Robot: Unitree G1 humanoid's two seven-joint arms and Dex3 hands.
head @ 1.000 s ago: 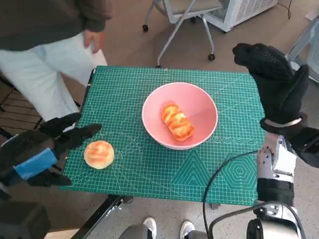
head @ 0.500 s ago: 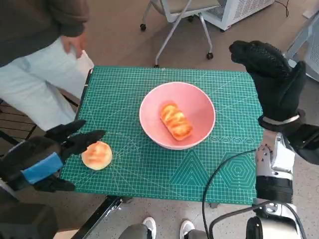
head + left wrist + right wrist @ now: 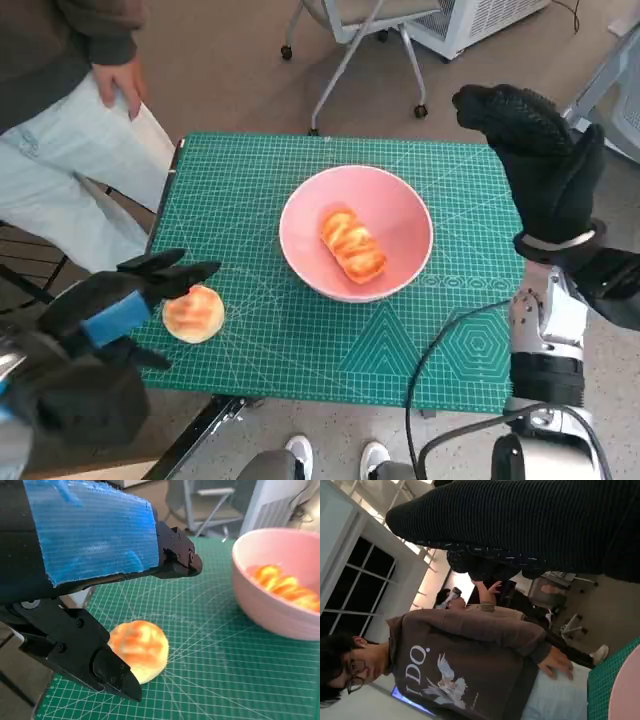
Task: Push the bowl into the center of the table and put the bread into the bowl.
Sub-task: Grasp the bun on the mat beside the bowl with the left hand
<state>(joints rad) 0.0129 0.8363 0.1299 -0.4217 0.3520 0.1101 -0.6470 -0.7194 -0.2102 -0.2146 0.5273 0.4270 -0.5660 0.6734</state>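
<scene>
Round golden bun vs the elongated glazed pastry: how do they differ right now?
The round golden bun lies on the green cutting mat, by the left robot hand; the elongated glazed pastry lies inside the pink bowl. The bun is domed and smooth, the pastry long and ridged. Both are golden-brown bread.

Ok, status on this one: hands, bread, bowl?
Left hand open around the round bun, not gripping. Right hand raised, empty. Bowl mid-table, one bread inside. Nothing blocking.
</scene>
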